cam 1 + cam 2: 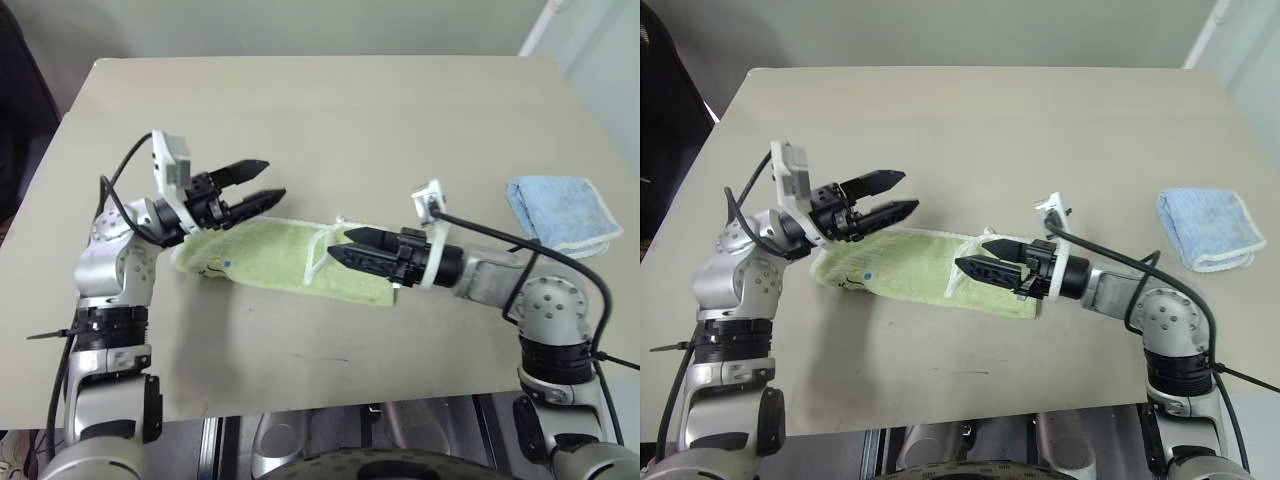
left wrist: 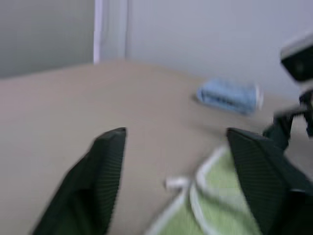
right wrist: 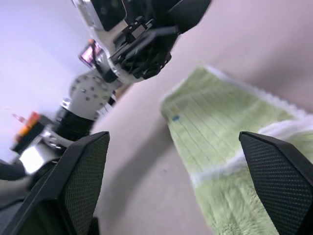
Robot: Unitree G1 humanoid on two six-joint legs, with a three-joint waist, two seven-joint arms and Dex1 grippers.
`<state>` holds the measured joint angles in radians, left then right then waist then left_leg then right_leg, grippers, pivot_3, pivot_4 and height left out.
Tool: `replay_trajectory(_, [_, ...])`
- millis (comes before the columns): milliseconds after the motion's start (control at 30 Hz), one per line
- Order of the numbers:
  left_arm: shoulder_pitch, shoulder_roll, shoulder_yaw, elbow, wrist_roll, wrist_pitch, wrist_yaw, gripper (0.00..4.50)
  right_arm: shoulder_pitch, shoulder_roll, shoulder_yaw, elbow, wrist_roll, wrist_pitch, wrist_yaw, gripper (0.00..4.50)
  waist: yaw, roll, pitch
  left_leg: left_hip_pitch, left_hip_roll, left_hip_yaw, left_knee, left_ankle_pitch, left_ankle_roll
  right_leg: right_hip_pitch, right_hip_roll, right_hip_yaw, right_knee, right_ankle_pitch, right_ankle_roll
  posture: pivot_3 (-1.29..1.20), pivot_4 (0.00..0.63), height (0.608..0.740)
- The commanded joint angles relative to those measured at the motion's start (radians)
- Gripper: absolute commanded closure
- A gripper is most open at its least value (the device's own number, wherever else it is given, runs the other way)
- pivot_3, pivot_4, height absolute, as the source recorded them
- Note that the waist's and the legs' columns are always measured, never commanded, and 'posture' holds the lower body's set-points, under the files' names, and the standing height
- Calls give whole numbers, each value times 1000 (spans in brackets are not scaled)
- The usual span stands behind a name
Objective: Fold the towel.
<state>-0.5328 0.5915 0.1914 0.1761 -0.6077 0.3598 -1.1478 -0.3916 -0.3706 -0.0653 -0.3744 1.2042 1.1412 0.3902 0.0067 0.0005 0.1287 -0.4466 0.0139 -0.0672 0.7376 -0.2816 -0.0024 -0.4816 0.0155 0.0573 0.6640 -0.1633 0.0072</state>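
The light green towel [image 1: 270, 258] lies folded into a long strip on the table, with its white edging and loop [image 1: 318, 255] near its right half and a small dark mark [image 1: 227, 265] near its left end. My left gripper [image 1: 272, 180] hovers open above the towel's left end, pointing right, with nothing between its fingers. My right gripper [image 1: 338, 245] is open too. It hangs high over the towel's right half and points left toward the loop. In the right wrist view the towel [image 3: 220, 132] stretches away below the wide-apart fingers.
A smaller light blue towel [image 1: 560, 212] lies folded at the table's right edge. The tan table [image 1: 350, 120] has bare room behind the green towel and in front of it. Dark clutter stands past the table's left edge.
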Motion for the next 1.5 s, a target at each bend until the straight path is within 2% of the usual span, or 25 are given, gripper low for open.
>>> replay_trajectory(33, [-16, -11, 5, -3, -26, 19, -12, 2394, 14, -7, -42, -51, 81, -2, -29, 382, -1, 0, 0, 0, 0, 0, -1, 0, -1, 0, 0, 0, 0, 0, 0, 0, 150, 703])
replay_trajectory(67, [-17, -16, -3, -6, -28, 23, -23, 2729, 20, -11, -41, -63, 84, -7, -30, 585, -2, 0, 0, 0, 0, 0, -1, 1, -1, 0, 0, 0, 0, 0, 0, 0, 150, 703])
replay_trajectory(133, [-18, -26, -16, -18, -44, 48, -48, 3455, 35, 4, -53, -74, 70, -51, -40, 1266, -2, 0, 0, 1, 0, 0, -1, 1, -1, 0, 0, 0, 0, 0, 0, 0, 150, 703])
replay_trajectory(233, [-4, -23, -41, -53, -79, 101, -107, 4500, 64, 5, -55, -80, -7, -122, -39, 2428, -2, 0, 0, 0, 0, 0, -1, 1, -1, 0, 0, 0, 0, 1, 0, 0, 150, 703])
replay_trajectory(433, [53, 20, -105, -82, -52, 99, -229, 4500, 140, -44, 75, -103, -312, -304, 4, 4467, -3, 0, 0, 1, 0, -1, -1, 2, 1, 0, 0, 0, 0, 2, 0, 0, 150, 703])
replay_trajectory(500, [70, 25, -126, -84, -32, 77, -249, 4500, 160, -42, 113, -101, -380, -357, 21, 4467, -3, 0, 0, 2, 0, -1, -2, 2, 1, 0, 0, 0, 0, 3, 0, 0, 150, 703])
replay_trajectory(633, [96, -39, -193, -73, 79, -74, -215, 4500, 164, -6, 183, -68, -513, -449, 17, 4467, -3, 0, 0, 1, 0, -1, -2, 3, 2, 1, 0, 0, 0, 5, 1, 0, 150, 703])
replay_trajectory(833, [72, -126, -264, -37, 142, -149, -194, 4500, 129, 37, 242, 22, -653, -521, 13, 4467, -1, 0, 0, 2, 0, -1, -1, 4, 3, 3, 0, 0, 0, 5, 1, 0, 150, 703])
replay_trajectory(1000, [48, -82, -348, 80, 281, -302, -267, 4500, 127, 52, 298, 82, -758, -557, 20, 4467, -3, 0, 0, 2, 0, -1, -2, 4, 3, 2, 0, 0, 0, 5, 1, 0, 150, 703])
replay_trajectory(1167, [45, -32, -395, 125, 355, -352, -303, 4500, 146, 54, 350, 127, -854, -582, 21, 4467, -4, 0, 0, 1, 0, -1, -2, 4, 2, 1, 0, 0, -1, 6, 1, 0, 150, 703])
replay_trajectory(1300, [66, -37, -401, 110, 342, -330, -308, 4500, 152, 46, 388, 170, -934, -604, 21, 4467, -4, 0, 0, 2, 0, -1, -2, 4, 3, 2, 0, 0, -1, 6, 1, 0, 150, 703])
replay_trajectory(1500, [66, -81, -340, 62, 243, -193, -245, 4500, 146, 44, 391, 184, -985, -621, 38, 4467, -4, 0, 0, 2, 0, -1, -2, 4, 3, 3, -1, 0, -1, 6, 1, 0, 150, 703])
